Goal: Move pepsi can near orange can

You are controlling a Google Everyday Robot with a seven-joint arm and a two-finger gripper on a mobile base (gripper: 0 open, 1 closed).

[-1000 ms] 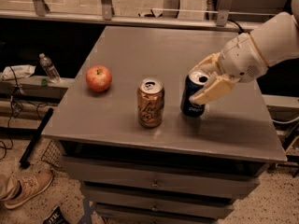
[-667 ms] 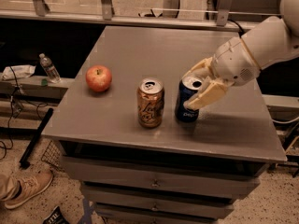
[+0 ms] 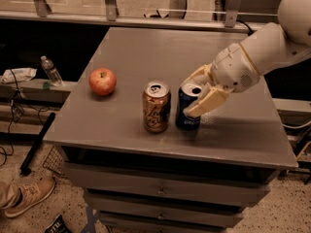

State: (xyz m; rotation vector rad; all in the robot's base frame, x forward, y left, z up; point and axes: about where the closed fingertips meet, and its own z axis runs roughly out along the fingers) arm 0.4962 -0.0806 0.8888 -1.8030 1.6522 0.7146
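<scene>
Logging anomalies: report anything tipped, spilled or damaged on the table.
Nothing stands out. The gripper grips the pepsi can, which stands upright beside the orange can; the apple sits apart from them. No spill or dents.

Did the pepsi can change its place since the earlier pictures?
Yes. Held in the gripper, the pepsi can has moved left, toward the orange can, which stands where it stood; only a narrow gap separates them now.
</scene>
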